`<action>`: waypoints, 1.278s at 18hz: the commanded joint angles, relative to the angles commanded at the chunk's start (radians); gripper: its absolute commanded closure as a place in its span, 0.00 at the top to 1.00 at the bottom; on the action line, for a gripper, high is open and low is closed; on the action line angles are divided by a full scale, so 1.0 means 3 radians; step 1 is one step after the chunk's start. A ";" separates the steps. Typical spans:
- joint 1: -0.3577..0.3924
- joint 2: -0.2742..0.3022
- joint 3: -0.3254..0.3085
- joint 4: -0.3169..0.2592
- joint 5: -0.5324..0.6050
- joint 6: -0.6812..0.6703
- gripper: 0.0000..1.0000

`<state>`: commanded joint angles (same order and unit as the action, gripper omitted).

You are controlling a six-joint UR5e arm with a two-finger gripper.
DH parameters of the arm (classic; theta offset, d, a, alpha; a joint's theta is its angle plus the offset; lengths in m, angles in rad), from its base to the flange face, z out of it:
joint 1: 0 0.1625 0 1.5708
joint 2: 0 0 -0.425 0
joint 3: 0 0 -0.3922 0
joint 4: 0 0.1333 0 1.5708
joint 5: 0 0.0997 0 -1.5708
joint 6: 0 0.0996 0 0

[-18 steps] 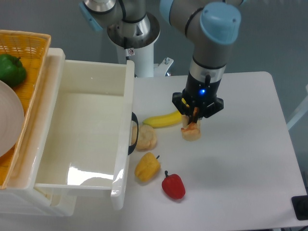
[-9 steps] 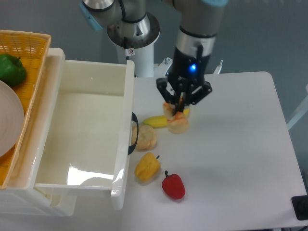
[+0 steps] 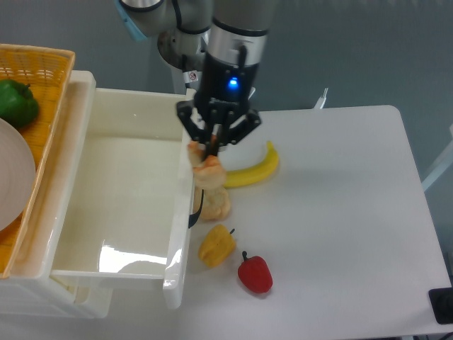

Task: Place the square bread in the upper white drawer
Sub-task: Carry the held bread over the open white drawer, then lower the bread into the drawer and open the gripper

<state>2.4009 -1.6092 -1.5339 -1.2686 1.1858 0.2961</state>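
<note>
My gripper (image 3: 210, 154) is shut on the square bread (image 3: 207, 170), a small tan slice with an orange-brown crust, held in the air. It hangs right beside the front panel of the upper white drawer (image 3: 120, 205), just over the panel's right edge and above the black handle (image 3: 197, 202). The drawer stands pulled out, its glossy white inside showing nothing in it.
On the table near the drawer front lie a rounder tan bun (image 3: 216, 203), a yellow pepper (image 3: 216, 245), a red pepper (image 3: 255, 274) and a banana (image 3: 253, 172). A woven yellow basket (image 3: 42, 67) with a green pepper (image 3: 17, 103) and a white plate sits at the far left.
The gripper lifted the square bread off the table and carried it left, from beside the banana to the drawer's front panel. The banana is now uncovered.
</note>
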 joint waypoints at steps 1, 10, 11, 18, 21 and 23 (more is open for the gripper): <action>-0.0041 0.0000 0.0000 -0.0005 0.0000 -0.0010 0.00; -0.0261 -0.0051 -0.0021 0.0000 0.0015 0.0036 0.26; -0.0272 -0.0051 -0.0021 0.0000 0.0015 0.0036 0.34; -0.0308 -0.0077 -0.0021 0.0010 0.0020 0.0041 0.62; -0.0348 -0.0077 -0.0010 0.0031 0.0015 0.0046 0.74; -0.0348 -0.0087 -0.0016 0.0036 0.0015 0.0046 0.78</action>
<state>2.2964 -1.6352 -1.5386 -1.2579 1.1904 0.3099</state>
